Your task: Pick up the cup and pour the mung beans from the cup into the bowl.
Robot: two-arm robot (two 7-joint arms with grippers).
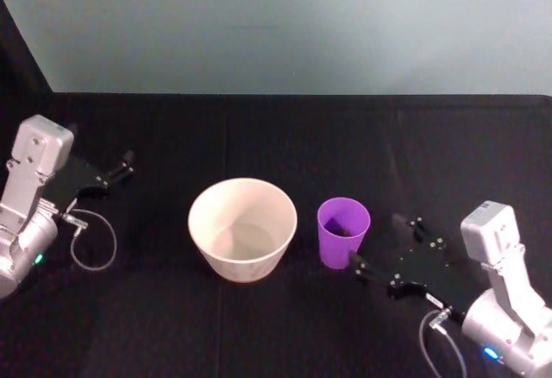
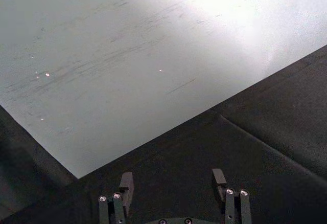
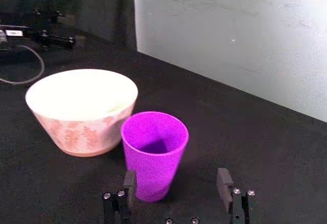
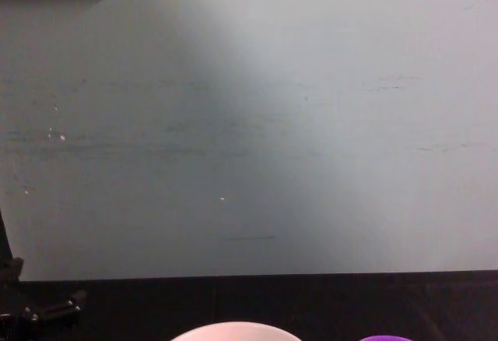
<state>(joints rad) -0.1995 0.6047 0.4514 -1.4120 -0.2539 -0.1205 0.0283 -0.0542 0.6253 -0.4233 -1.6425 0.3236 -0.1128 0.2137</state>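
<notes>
Counter (image 1: 259, 136), left to right: the left hand (image 1: 121, 169) sits idle, spread open; the bowl (image 1: 246, 266) stands just beside the cup (image 1: 343, 231); the right hand (image 1: 377, 242), spread open too, should slide around the cup, then squeeze softly.

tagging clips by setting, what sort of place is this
Probably a robot test bench: black-draped table, bare pale wall, just a bowl and cup set out, right gripper open beside the cup, left gripper parked far left.
</notes>
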